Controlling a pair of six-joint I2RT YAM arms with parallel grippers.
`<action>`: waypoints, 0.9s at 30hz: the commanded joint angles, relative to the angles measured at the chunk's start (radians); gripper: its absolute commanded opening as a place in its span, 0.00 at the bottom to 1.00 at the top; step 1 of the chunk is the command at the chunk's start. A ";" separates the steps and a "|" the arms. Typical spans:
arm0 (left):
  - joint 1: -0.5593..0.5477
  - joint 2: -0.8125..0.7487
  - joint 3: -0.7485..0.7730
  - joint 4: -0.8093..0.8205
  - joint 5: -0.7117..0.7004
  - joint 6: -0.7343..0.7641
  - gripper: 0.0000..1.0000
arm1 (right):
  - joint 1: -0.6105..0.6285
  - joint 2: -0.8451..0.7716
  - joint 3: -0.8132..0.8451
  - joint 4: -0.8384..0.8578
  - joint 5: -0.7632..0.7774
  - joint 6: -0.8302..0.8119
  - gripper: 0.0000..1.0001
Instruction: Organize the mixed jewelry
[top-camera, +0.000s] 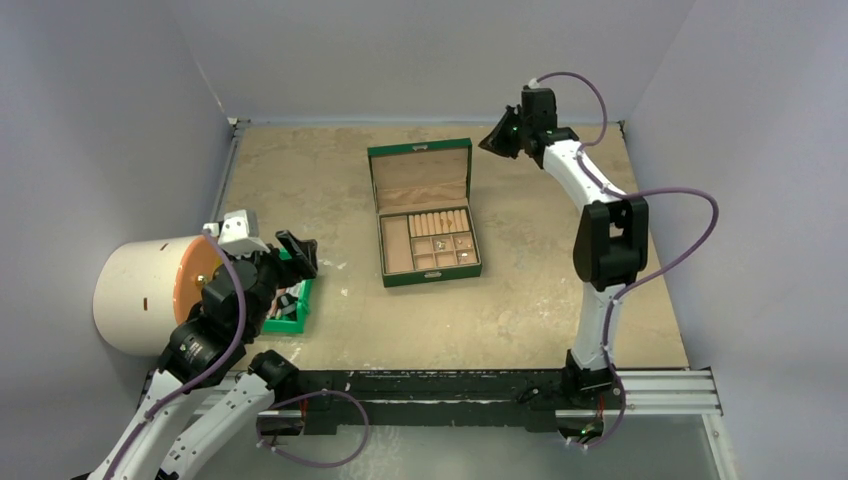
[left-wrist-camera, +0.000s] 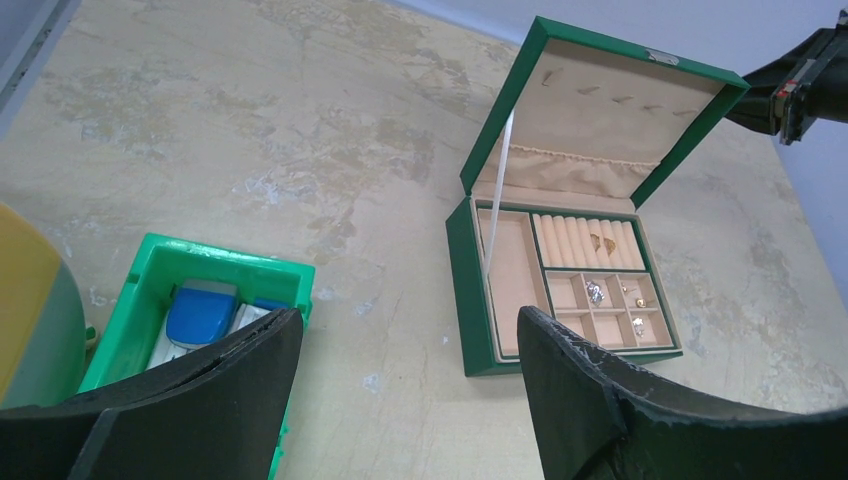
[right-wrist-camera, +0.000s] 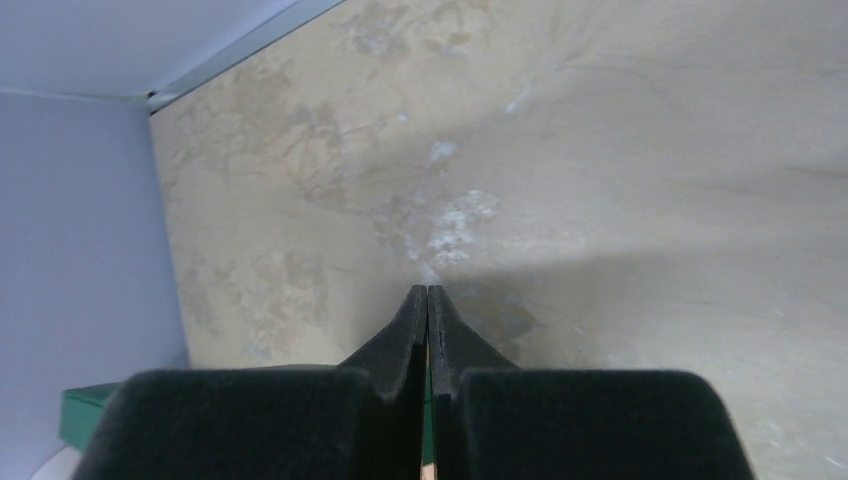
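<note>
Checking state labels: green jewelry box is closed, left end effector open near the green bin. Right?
Not quite: the jewelry box is open, its lid standing up, as the top view shows. The left end effector is open near the green bin.

Tiny gold and silver jewelry pieces (left-wrist-camera: 595, 292) in small compartments of the open green box (left-wrist-camera: 462, 300)

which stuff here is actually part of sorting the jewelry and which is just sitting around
Part of the job:
- jewelry pieces, lying in the small compartments
- open green box that holds them

Just lying about:
- small green bin and what is in it
- white drum at the left edge
</note>
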 joint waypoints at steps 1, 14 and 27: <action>0.005 0.008 0.008 0.026 -0.006 -0.019 0.79 | -0.003 0.048 0.095 0.079 -0.171 0.057 0.00; 0.005 0.015 0.009 0.026 -0.005 -0.019 0.79 | -0.003 0.114 0.055 0.283 -0.522 0.134 0.00; 0.005 0.028 0.009 0.029 0.002 -0.018 0.79 | -0.003 0.037 -0.138 0.389 -0.601 0.136 0.00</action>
